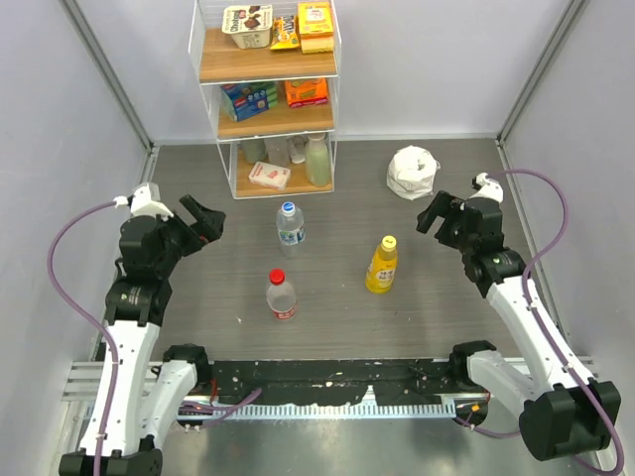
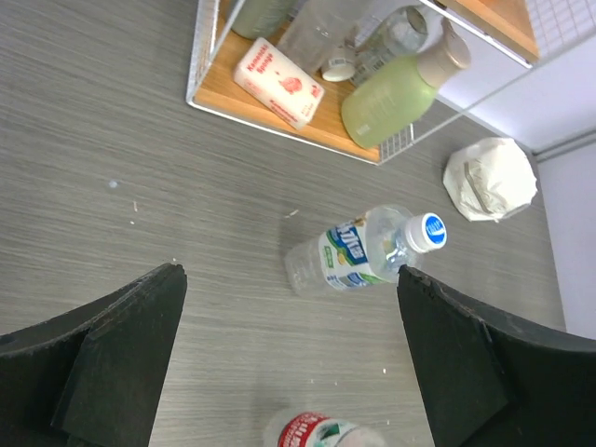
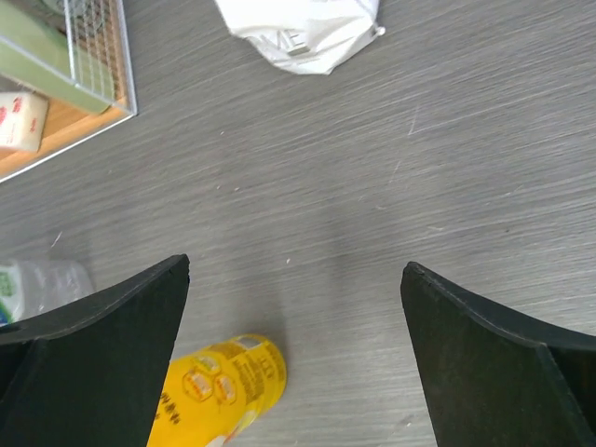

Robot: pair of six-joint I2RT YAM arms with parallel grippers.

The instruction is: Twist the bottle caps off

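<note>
Both arms hung over the bench [image 1: 327,332] and touched nothing: the left claw [image 1: 201,220] sat at about 9 o'clock of the surface and the right claw [image 1: 438,217] at about 3 o'clock, each with its jaws spread wide and nothing between them. Three bottles stood upright near the middle, apart from one another, each with its cap screwed on. The red-label bottle [image 1: 282,298] with its red cap [image 1: 277,277] was nearest the arm bases. The blue-label bottle [image 1: 290,230], with a white cap [image 1: 288,208] marked blue on top, stood at 12 o'clock from it, and the yellow bottle [image 1: 381,268] with a yellow cap [image 1: 389,242] stood at about 2 o'clock from it. A wire shelf rack [image 1: 266,99] stood at 12 o'clock on the bench, with a pale green bottle [image 1: 317,161] on its lowest board. A crumpled white bag [image 1: 412,172] lay at about 1 o'clock, near the right claw. From the left wrist, the blue-label bottle showed between the two dark fingers [image 2: 121,354]. From the right wrist, the yellow bottle showed at 7 o'clock, just beside one finger [image 3: 93,345]
</note>
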